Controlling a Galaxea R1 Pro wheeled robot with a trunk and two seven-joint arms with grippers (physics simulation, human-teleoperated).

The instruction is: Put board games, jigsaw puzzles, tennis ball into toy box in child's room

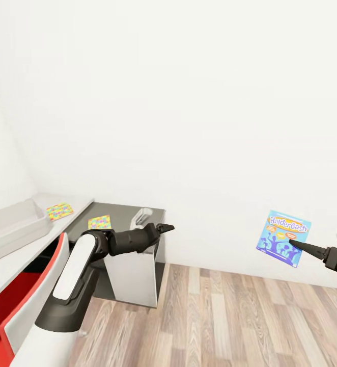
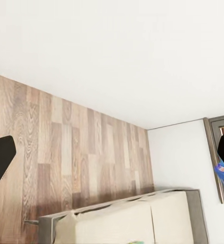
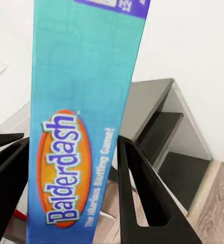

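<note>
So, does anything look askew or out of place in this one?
Only the Balderdash box: it is clamped in the right pincer, tilted in mid-air in front of the wall. The two jigsaw puzzles lie flat, outside the toy box.

The right gripper [image 1: 292, 243] holds the blue Balderdash box [image 1: 284, 238] upright in the air before the white wall, over the plank floor [image 1: 229, 316]. The left gripper [image 1: 167, 227] reaches forward beside the dark side table [image 1: 122, 213] — it is parted wide. One jigsaw [image 1: 100, 222] lies on that table, another [image 1: 59, 210] on the pale desk [image 1: 5, 265] just beside the grey bin [image 1: 13, 228].
</note>
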